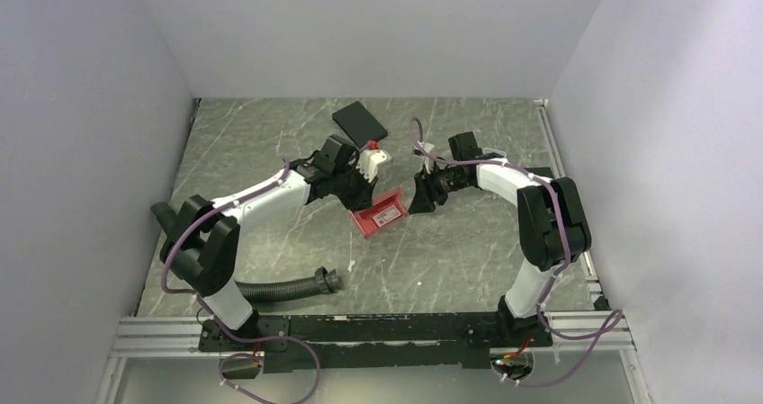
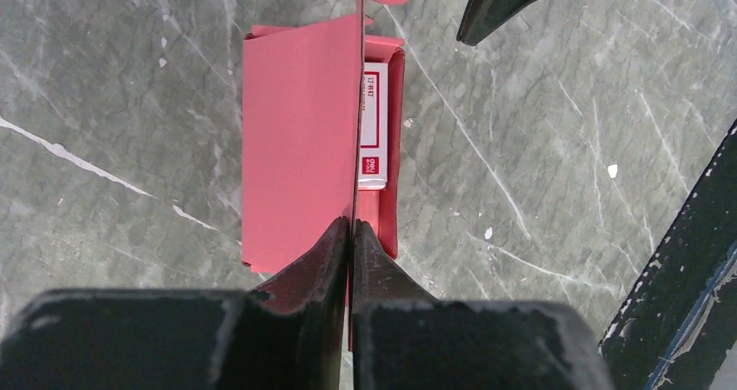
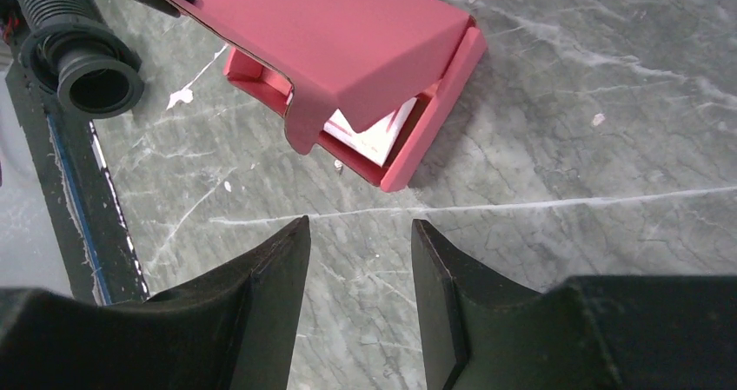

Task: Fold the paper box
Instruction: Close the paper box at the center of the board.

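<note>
Looking down from above, we see two white-and-black robot arms reaching toward the middle of a grey, marble-patterned table [image 1: 270,152]. The paper box [image 1: 382,213], pinkish-red, lies near the centre of the table between the two grippers, its shallow tray resting flat on the surface.

From the left wrist camera, we see the left gripper [image 2: 350,229] with its two black fingers pressed together on the edge of the lid panel [image 3: 348,34], pinching the thin card between them. The lid is lifted off the tray and slants above it, with a small rounded tab hanging from one corner. Inside the tray, partly under the lid, lies a small white carton [image 2: 374,121] with red print.

The right gripper [image 3: 361,229] hovers just beside the box on its right, fingers spread apart with only bare table between them, touching nothing.

Farther back on the table, apart from the red box, lies a flat black box [image 1: 360,122]. A black ribbed hose [image 1: 288,287] lies on the table near the left arm's base.
</note>
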You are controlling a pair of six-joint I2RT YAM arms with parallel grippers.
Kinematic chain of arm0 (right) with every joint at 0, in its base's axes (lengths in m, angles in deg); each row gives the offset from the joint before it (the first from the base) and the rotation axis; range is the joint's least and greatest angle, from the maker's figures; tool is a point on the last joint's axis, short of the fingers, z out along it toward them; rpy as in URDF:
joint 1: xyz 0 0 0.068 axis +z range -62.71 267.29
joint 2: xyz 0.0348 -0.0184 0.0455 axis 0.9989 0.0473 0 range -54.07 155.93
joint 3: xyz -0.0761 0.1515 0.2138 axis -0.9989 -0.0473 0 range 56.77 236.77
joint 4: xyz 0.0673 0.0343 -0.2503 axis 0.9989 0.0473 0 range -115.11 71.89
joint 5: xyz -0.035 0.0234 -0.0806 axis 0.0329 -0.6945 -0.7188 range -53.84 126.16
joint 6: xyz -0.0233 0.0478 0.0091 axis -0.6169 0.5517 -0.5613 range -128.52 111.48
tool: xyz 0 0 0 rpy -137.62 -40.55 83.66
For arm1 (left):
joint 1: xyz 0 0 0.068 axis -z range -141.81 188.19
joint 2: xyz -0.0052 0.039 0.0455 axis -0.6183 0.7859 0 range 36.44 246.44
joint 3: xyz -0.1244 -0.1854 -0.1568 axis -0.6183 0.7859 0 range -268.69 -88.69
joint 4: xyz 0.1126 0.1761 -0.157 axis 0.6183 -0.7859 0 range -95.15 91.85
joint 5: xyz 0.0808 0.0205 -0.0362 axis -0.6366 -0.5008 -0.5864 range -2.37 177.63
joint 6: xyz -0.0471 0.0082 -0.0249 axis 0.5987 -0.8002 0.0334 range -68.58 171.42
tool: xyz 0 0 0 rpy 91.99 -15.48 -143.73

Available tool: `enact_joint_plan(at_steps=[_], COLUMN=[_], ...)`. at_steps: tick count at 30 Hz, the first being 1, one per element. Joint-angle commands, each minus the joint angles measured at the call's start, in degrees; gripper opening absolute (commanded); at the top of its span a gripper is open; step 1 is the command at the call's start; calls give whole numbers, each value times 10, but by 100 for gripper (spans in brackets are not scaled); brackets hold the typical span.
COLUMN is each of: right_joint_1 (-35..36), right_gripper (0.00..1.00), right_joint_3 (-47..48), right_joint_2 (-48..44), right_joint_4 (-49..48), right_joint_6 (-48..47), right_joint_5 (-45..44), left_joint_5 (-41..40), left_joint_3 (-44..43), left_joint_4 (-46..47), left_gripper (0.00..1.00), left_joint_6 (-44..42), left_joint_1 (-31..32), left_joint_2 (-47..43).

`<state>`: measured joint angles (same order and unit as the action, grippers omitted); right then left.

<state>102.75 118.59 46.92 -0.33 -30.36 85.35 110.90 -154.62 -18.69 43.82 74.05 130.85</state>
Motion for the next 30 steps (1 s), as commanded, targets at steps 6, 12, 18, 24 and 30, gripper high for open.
enact_joint_plan(at_steps=[6, 12, 18, 24, 30], right_joint_1=[12, 38, 60, 68, 68], right_gripper=[50, 50, 50, 47, 44], right_joint_3=[28, 35, 43, 50, 53], right_joint_2=[5, 17, 25, 38, 49], right_joint_4=[-39, -69, -103, -128, -155], right_joint_6=[53, 106, 132, 158, 186], right_joint_5=[-32, -84, -132, -184, -185], left_joint_5=[24, 34, 46, 54, 61], left_joint_3=[-30, -34, -33, -36, -38], left_joint_4=[-23, -19, -13, -11, -9], left_gripper=[13, 18, 21, 22, 22], left_joint_6=[46, 61, 72, 91, 105], left_joint_1=[-26, -38, -48, -56, -66], left_joint_2=[28, 31, 29, 30, 35])
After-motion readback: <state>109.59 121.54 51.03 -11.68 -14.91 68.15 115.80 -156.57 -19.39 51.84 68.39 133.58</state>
